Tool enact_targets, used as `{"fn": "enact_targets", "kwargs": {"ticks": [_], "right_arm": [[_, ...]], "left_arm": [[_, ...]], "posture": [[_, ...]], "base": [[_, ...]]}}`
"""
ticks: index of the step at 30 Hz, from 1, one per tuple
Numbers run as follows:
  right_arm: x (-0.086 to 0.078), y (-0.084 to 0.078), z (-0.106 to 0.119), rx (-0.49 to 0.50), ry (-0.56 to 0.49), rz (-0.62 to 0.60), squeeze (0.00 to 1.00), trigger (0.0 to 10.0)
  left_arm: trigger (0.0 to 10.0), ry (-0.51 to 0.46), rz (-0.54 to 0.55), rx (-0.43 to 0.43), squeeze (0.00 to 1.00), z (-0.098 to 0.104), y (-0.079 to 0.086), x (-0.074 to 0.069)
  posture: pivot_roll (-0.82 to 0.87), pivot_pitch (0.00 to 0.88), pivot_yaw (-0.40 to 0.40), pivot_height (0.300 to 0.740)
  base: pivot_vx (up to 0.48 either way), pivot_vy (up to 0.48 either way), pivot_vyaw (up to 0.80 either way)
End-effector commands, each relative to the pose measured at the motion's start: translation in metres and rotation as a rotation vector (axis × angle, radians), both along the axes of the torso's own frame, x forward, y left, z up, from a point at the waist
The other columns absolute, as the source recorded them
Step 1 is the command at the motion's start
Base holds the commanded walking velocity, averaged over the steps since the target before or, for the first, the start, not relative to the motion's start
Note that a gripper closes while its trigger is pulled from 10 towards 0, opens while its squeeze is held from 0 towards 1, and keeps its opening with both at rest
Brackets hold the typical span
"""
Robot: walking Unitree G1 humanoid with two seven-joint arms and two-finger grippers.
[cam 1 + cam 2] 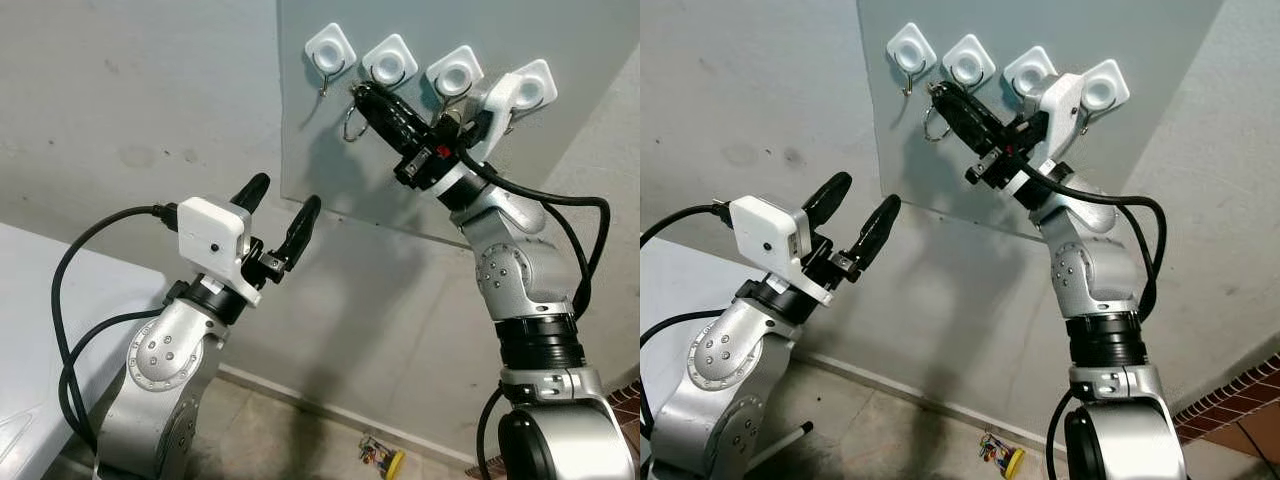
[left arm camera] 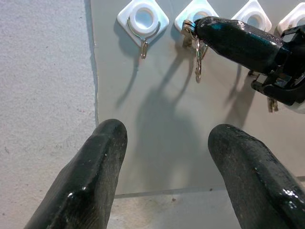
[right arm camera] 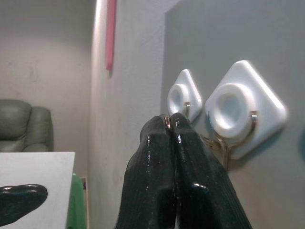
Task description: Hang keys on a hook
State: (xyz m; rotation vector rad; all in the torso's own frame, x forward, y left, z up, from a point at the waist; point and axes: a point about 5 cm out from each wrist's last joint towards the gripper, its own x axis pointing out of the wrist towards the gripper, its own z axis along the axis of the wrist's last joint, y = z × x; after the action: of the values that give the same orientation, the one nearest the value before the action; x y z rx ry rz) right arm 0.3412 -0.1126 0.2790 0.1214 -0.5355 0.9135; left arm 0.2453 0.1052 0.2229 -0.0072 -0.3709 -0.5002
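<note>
Up at the top edge of the grey board (image 1: 330, 150), your right pincer (image 1: 362, 95) is clamped on the key ring (image 1: 352, 122), holding it just under the second hook (image 1: 390, 62) from the left so the loop can catch there (not seated yet, I'd judge). Your left pincer (image 1: 280, 205) waits below, spread and empty.

A grey panel (image 1: 560, 40) is fixed flat against the rough wall (image 1: 120, 90). Four white diamond-shaped hook mounts (image 1: 331, 47) sit in a row along its upper part, each bearing a wire hook (image 2: 143, 40). Below, the tiled floor (image 1: 290, 440) carries a small yellow object (image 1: 383, 457) near the wall's base.
</note>
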Motion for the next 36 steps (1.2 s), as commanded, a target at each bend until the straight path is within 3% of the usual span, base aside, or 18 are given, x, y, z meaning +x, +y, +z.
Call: {"fn": "enact_targets", "kwargs": {"ticks": [1, 18, 36], "right_arm": [[-0.002, -0.008, 0.006, 0.034, -0.015, -0.033, 0.00, 10.0], [-0.007, -0.006, 0.015, 0.062, -0.042, -0.027, 0.00, 10.0], [-0.010, -0.030, 0.007, 0.013, -0.011, -0.088, 0.00, 10.0]], "left_arm": [[10.0, -0.015, -0.018, -0.002, 0.00, 0.005, -0.003, -0.002], [10.0, -0.011, -0.026, -0.012, 0.00, 0.004, -0.005, -0.002], [10.0, 0.004, -0.022, -0.029, 0.00, 0.003, -0.004, -0.003]], "posture": [[-0.04, 0.063, -0.034, 0.740], [-0.04, 0.049, -0.033, 0.740], [-0.06, 0.071, -0.030, 0.740]], "base": [[0.000, 0.000, 0.00], [0.000, 0.000, 0.00], [0.000, 0.000, 0.00]]}}
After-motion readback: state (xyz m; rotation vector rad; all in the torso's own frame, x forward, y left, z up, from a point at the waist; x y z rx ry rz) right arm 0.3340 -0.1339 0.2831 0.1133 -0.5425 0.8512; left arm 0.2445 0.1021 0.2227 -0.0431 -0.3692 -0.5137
